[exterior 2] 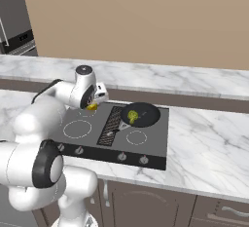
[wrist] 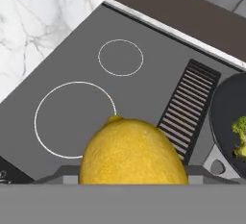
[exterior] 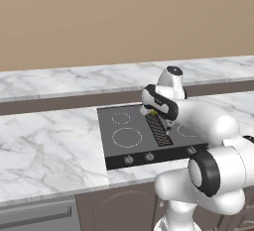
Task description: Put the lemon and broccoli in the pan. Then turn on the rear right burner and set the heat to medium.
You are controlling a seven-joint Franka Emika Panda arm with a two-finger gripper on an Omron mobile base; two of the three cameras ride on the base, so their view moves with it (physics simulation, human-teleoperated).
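The marble surface (exterior 2: 204, 143) held a grey stove (exterior 2: 155, 143). Above the stove's left side, the pincer (exterior 2: 93, 105) pinched the lemon (wrist: 132, 153). To the pincer's right, the broccoli (exterior 2: 132, 117) sat in the black pan (exterior 2: 148, 114).

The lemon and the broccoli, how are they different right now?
The lemon is yellow and smooth; the broccoli is green and bumpy. The lemon is held up in the gripper, above the stovetop; the broccoli already lies in the black pan. The lemon is over the left part of the stove, while the broccoli sits at the rear right burner. Both are small foods meant for that pan.
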